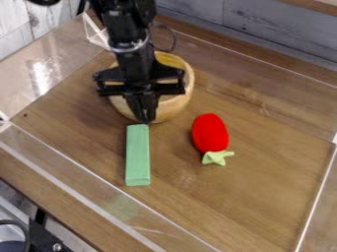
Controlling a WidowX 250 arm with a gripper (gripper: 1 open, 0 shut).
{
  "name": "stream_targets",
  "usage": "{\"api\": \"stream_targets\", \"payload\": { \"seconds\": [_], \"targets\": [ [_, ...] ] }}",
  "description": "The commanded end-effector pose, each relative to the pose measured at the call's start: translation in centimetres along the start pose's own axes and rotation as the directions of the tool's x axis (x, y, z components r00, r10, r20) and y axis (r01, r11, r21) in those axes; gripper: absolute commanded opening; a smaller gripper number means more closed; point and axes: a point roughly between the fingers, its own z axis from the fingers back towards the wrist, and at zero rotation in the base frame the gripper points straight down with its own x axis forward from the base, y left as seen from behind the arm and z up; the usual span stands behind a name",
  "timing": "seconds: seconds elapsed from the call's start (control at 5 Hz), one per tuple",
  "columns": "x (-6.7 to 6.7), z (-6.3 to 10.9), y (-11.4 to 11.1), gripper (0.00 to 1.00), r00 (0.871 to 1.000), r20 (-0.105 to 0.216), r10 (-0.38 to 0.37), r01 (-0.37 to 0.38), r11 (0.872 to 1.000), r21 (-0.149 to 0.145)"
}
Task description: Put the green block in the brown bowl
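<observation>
The green block (138, 155) is a flat light-green bar lying lengthwise on the wooden tabletop, near the middle of the view. Just behind it stands the brown bowl (168, 92), round and wooden, partly hidden by the arm. My gripper (141, 115) points down in front of the bowl, its black fingers pressed together and holding nothing. Its tips hover just above the far end of the block, not touching it as far as I can see.
A red strawberry-like toy (210, 134) with a green leaf lies to the right of the block. A clear plastic wall (79, 202) rims the tabletop at the front and left. Cables hang by the arm at the back.
</observation>
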Motion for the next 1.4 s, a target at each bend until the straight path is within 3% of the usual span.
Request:
{"api": "stream_targets", "payload": {
  "seconds": [0.0, 0.2, 0.4, 1.2],
  "targets": [
    [1.5, 1.7, 0.0, 0.0, 0.998, 0.065, -0.002, 0.003, 1.0, -0.015],
    [1.3, 1.5, 0.0, 0.0, 0.998, 0.069, -0.007, 0.008, 1.0, -0.012],
    [0.5, 1.1, -0.1, 1.0, 0.998, 0.067, -0.016, 0.017, 1.0, -0.006],
    [-1.9, -4.3, 0.8, 1.0, 0.999, 0.037, -0.026, 0.024, 0.998, 0.065]
  ]
}}
